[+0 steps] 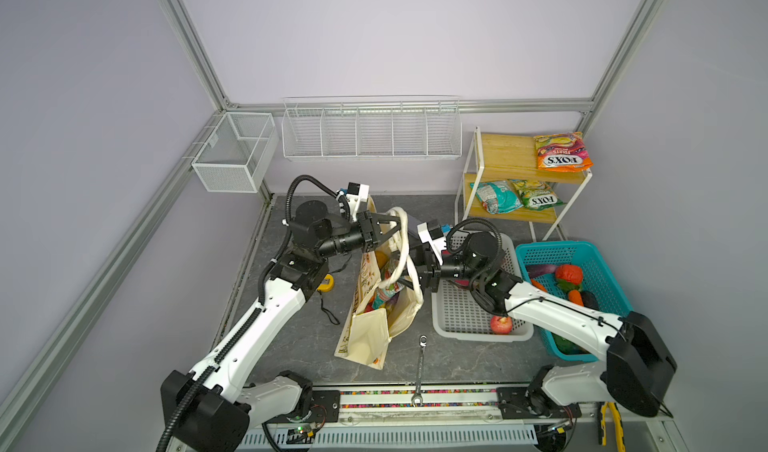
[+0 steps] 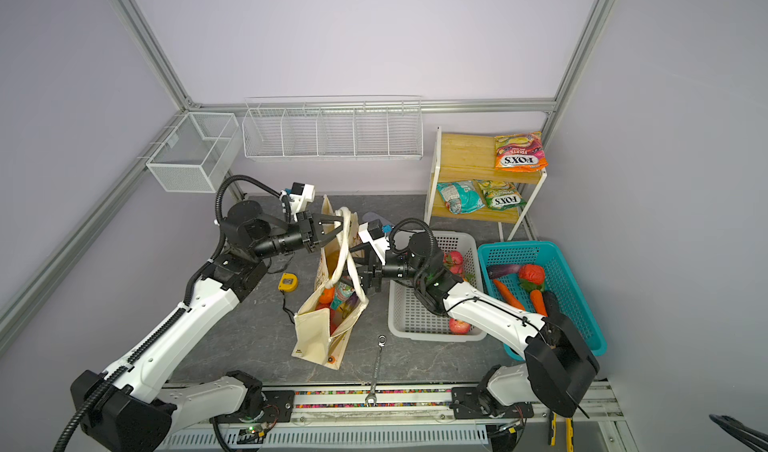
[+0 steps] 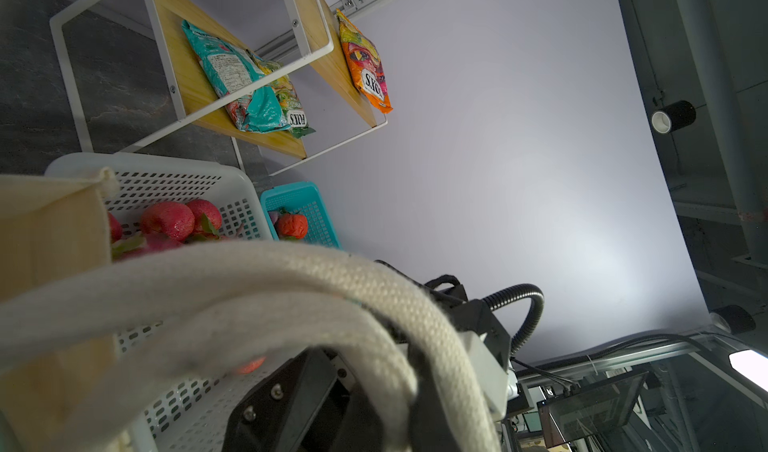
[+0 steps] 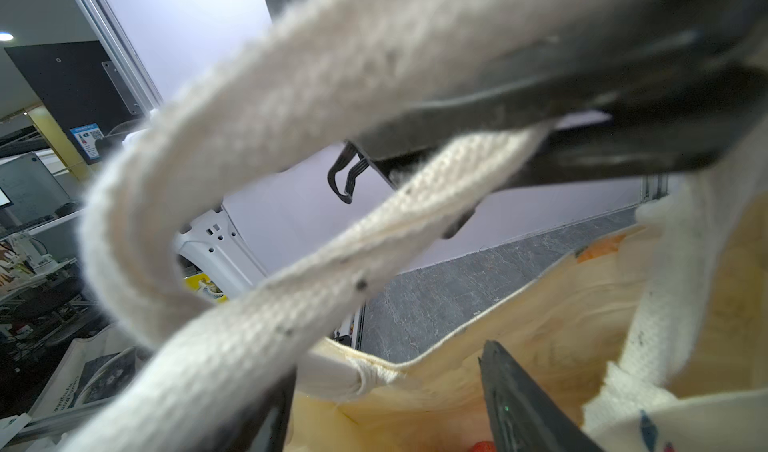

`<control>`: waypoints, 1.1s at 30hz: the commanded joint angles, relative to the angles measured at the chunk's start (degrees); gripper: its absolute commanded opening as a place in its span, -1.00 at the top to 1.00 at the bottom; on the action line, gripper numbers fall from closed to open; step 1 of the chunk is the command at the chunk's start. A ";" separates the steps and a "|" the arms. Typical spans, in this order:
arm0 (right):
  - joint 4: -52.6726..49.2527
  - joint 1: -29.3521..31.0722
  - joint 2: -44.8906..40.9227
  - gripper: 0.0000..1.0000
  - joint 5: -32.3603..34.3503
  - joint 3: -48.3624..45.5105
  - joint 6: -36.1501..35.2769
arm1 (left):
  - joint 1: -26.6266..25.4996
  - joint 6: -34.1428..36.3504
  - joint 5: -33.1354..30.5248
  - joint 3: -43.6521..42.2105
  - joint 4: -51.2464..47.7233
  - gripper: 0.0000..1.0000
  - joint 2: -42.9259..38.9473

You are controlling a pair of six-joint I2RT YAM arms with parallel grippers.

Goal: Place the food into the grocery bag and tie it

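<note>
Left gripper [image 1: 395, 224] on grocery bag handle [image 1: 404, 244]

**Grocery bag** [image 1: 365, 338]: cream floral-print canvas tote, slumped upright on the dark tabletop [image 1: 299, 338], mouth open, its thick white rope handles [image 1: 402, 242] looped and crossed above it. A glossy packet [image 1: 386, 294] and orange and red pieces lie inside.

**Food outside it:** a red apple [image 1: 500, 324] in the grey basket [image 1: 465, 317], mixed vegetables [image 1: 568, 276] in the teal basket [image 1: 548, 248], and an orange packet [image 1: 563, 152], teal packet [image 1: 496, 196] and green packet [image 1: 536, 194] on the wooden shelf [image 1: 507, 155].
</note>
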 commanded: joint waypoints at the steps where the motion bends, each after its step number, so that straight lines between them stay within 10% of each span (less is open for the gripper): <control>1: 4.51 0.56 -2.23 -0.52 -0.74 0.79 0.79 | 0.32 0.34 0.44 -1.28 0.65 1.00 -0.99; 33: 21.22 5.51 3.77 -0.91 3.70 2.63 5.63 | 0.57 3.80 -8.36 -6.46 0.83 1.00 -4.13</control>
